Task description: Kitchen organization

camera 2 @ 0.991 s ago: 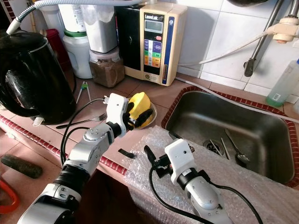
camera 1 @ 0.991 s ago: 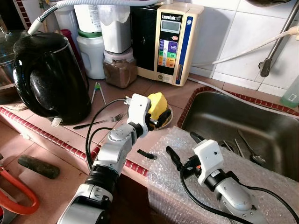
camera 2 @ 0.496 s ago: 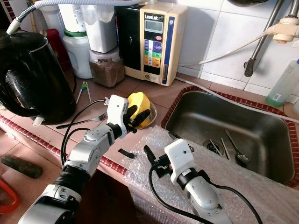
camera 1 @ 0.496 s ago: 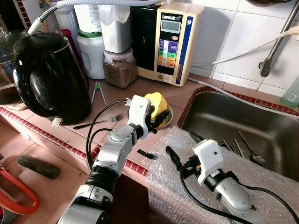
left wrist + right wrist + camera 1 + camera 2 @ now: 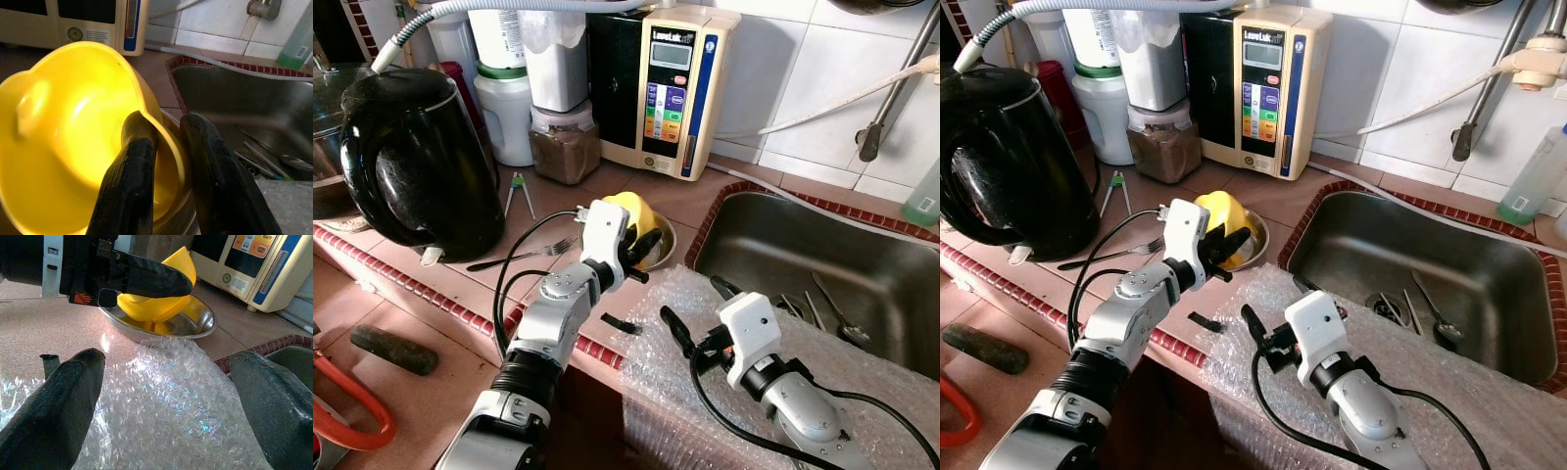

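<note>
A tiled surface [image 5: 431, 294] is seen w/ a steel sink [image 5: 822, 259] set in at its right end; spoons [image 5: 1435, 318] are lying in the sink. A black kettle [image 5: 411, 162] is stood at the surface's left edge. A water unit [image 5: 671, 88] and jars [image 5: 558, 93] are lined up along the back edge, against the wall. Bubble wrap [image 5: 705, 372] is spread over the front edge, beside the sink's front-left corner.

A yellow cup [image 5: 68, 132] is sat tilted in a small steel bowl [image 5: 195, 323], mid-surface, just left of the sink's rim. The cup's rim is pinched by the left gripper [image 5: 168, 166]: one finger is placed inside the cup, the other outside, w/ a narrow gap btw them taken up by the wall. The right gripper [image 5: 166, 396] is held low over the bubble wrap, near the bowl, its fingers spread wide and nothing held.

A fork [image 5: 524, 255] is laid btw kettle and bowl. Tongs [image 5: 517, 191] are lying nearer the jars. A small black clip [image 5: 622, 323] is lying at the front edge, just beside the wrap.
</note>
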`<state>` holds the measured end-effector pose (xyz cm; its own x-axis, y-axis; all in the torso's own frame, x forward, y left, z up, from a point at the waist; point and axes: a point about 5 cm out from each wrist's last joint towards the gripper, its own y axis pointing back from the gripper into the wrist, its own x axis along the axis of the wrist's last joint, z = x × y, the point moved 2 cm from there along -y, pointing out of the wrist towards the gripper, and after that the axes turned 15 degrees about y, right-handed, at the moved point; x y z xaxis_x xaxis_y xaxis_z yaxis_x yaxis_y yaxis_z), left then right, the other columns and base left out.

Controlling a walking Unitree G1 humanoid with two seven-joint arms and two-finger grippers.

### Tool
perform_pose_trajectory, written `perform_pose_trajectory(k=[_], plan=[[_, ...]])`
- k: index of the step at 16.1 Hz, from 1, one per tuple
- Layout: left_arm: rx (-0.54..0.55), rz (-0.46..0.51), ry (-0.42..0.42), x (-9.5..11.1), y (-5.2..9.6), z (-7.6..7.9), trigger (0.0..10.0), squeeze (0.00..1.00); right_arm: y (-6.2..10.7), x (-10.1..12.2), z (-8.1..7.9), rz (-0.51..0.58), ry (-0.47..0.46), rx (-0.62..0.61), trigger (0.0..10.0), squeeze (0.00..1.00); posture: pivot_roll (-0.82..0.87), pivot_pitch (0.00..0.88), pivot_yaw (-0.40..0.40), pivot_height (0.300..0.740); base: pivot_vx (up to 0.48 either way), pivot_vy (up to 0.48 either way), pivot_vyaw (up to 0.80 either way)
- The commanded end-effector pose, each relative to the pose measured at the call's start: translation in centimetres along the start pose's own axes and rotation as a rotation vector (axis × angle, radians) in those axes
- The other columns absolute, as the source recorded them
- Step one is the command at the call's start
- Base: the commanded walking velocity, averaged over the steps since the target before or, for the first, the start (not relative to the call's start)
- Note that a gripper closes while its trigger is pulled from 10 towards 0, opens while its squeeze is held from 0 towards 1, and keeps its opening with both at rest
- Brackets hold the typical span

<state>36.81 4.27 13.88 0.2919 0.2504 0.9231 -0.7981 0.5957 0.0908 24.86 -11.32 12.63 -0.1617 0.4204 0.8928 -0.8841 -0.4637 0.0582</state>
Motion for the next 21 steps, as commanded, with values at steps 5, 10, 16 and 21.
perform_pose_trajectory(k=[5, 10, 16, 21], plan=[[0.004, 0.033, -0.003, 0.6, 0.1, 0.0, 0.0, 0.00, -0.1, 0.1, 0.1, 0.004, 0.005, 0.000, 10.0, 1.00, 0.04, 0.000, 0.021, 0.740, 0.000, 0.000, 0.00], [0.028, 0.150, -0.083, 2.2, 0.2, 0.0, 0.0, 0.00, -0.1, 0.1, 0.1, 0.002, 0.005, -0.007, 10.0, 1.00, 0.03, 0.000, 0.027, 0.740, 0.000, 0.000, 0.00], [0.036, 0.388, -0.480, 5.0, 1.3, 1.2, 0.0, 0.00, -0.5, 0.4, 0.5, 0.020, 0.009, -0.012, 10.0, 1.00, 0.03, 0.000, 0.036, 0.740, 0.000, 0.000, 0.00], [-0.097, 0.461, -0.815, 3.1, 2.6, 2.9, 0.0, 0.00, -0.9, 1.3, 1.7, 0.054, 0.004, -0.042, 10.0, 1.00, 0.03, 0.000, 0.029, 0.740, 0.000, 0.000, 0.00]])
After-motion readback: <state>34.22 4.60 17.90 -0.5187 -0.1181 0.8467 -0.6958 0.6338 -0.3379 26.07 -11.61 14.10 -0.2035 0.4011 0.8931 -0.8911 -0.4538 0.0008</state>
